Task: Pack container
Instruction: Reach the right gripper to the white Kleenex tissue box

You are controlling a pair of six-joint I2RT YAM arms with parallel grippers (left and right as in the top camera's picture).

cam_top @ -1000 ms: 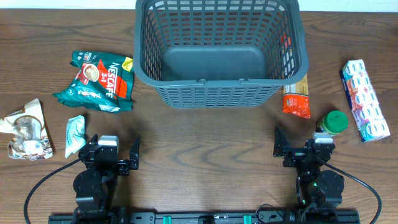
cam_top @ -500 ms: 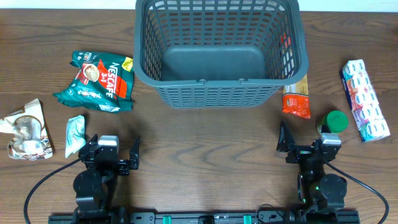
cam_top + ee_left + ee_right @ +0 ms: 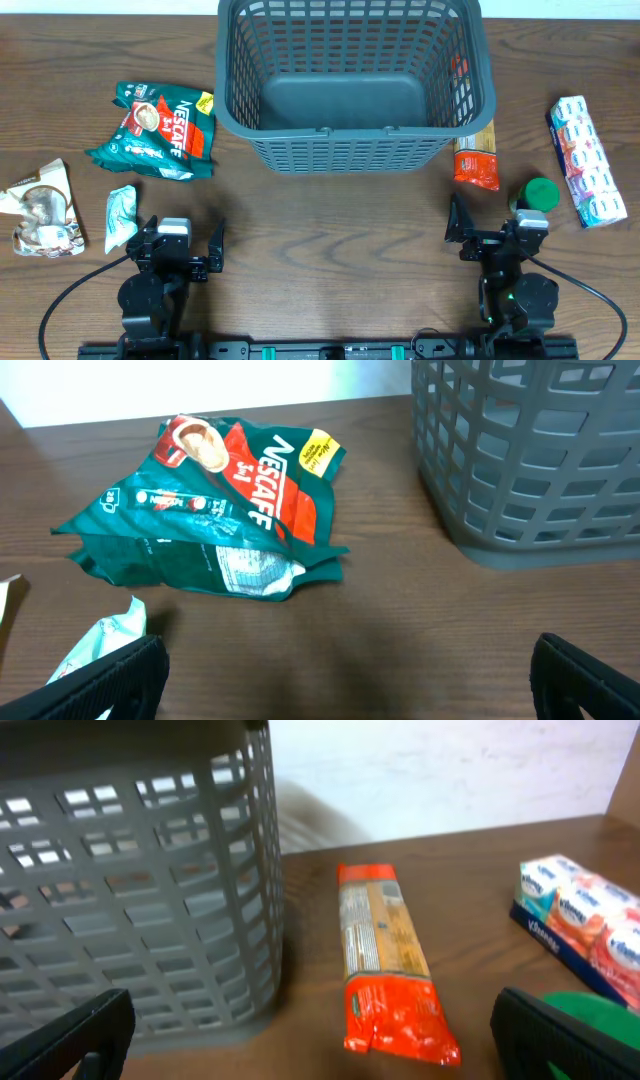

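The dark grey slotted container (image 3: 355,150) stands empty at the back middle of the table; it also shows in the left wrist view (image 3: 530,470) and the right wrist view (image 3: 140,910). My left gripper (image 3: 182,248) is open and empty at the front left, in front of a green and red Nescafe bag (image 3: 160,128) (image 3: 225,500). My right gripper (image 3: 490,235) is open and empty at the front right, just in front of an orange pasta packet (image 3: 476,155) (image 3: 390,960) that lies beside the container's right side.
A green-capped jar (image 3: 536,196) (image 3: 590,1020) stands right of my right gripper. A tissue multipack (image 3: 587,160) (image 3: 585,915) lies at the far right. A small pale green packet (image 3: 121,215) (image 3: 95,645) and a crumpled silver packet (image 3: 42,208) lie at the left.
My right gripper has shifted a little to the right and turned slightly, toward the green-capped jar. The left arm and the objects have not moved.
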